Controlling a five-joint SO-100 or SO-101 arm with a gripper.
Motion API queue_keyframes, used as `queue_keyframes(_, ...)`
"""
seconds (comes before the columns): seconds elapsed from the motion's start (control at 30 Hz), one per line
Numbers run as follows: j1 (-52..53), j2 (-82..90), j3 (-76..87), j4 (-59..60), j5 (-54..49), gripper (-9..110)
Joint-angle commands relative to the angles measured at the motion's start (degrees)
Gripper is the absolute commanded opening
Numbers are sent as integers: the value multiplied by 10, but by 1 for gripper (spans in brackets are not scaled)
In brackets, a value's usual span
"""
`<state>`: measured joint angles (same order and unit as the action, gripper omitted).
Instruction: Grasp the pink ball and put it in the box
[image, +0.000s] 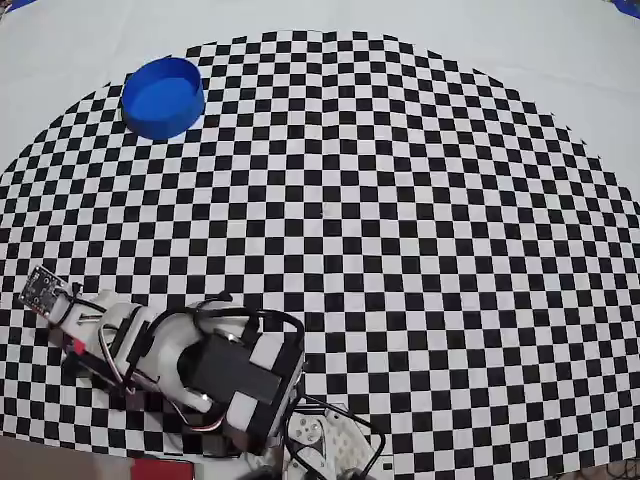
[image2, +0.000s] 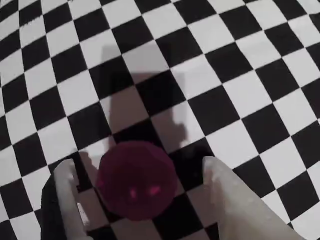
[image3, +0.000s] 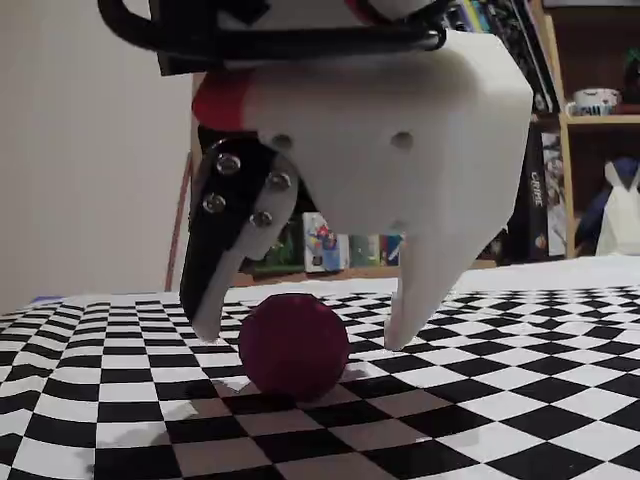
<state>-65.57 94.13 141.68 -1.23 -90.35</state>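
Note:
The pink ball (image2: 136, 180) is a small magenta sphere that rests on the checkered mat. It also shows in the fixed view (image3: 293, 345). My gripper (image2: 137, 165) is open and lowered around the ball, one finger on each side. In the fixed view the gripper (image3: 300, 330) has its tips close to the mat, with small gaps between the ball and both fingers. The box (image: 162, 96) is a round blue container at the far left of the mat in the overhead view, far from the arm (image: 200, 365). The arm hides the ball in that view.
The black-and-white checkered mat (image: 400, 220) covers the table. A small circuit board (image: 42, 290) sticks out at the arm's left end. Shelves with books (image3: 580, 120) stand behind the table in the fixed view.

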Motion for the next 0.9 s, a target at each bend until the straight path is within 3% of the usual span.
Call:
queue_keyframes(0.0, -5, -1, -23, -10, -5, 29)
queue_keyframes(0.67, -5, -4, -24, -11, -4, 29)
queue_keyframes(0.77, -5, -4, -24, -11, -4, 23)
queue_keyframes(0.87, -5, -4, -24, -11, -4, 9)
